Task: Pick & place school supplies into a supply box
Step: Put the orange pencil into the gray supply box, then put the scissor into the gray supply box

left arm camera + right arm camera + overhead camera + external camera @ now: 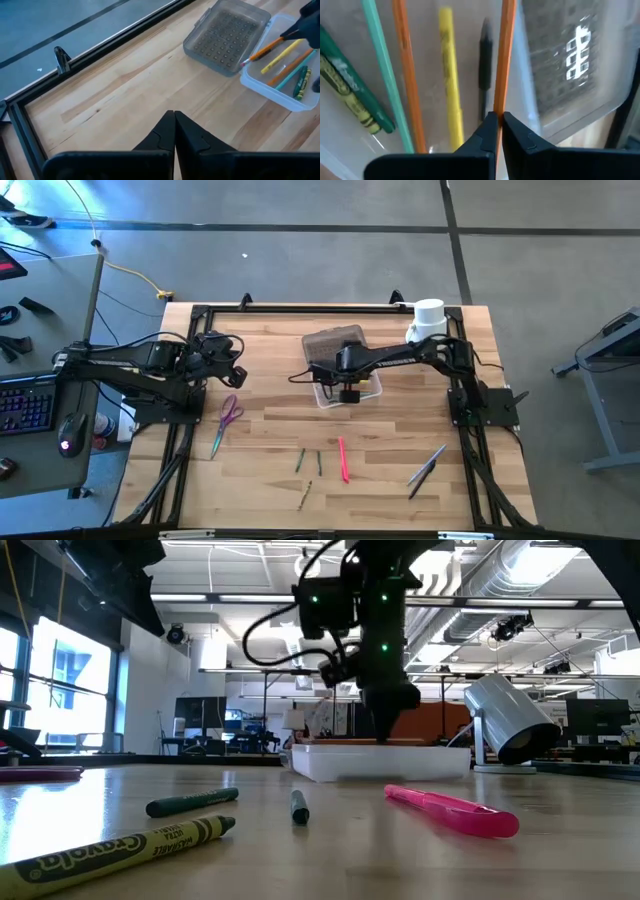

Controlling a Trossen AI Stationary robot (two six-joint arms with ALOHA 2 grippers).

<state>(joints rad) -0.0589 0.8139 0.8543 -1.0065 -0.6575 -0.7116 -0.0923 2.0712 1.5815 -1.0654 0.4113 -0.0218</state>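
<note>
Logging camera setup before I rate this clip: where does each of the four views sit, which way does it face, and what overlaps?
High view: overhead, looking straight down; both dark arms show around the clear plastic supply box.
Low view: table height, looking level across; pink pen in front, one arm over the box.
Left wrist view: past the shut left gripper toward the box.
Right wrist view: down into the box, right gripper shut on an orange pencil.
Shared: both wrist views show the box's dotted grey lid.

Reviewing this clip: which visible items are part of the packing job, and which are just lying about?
Job items: supply box; orange pencil pinched by the right end effector; pink pen; scissors; green crayons; grey pens.
Lying about: white lamp; keyboard; mouse.
</note>
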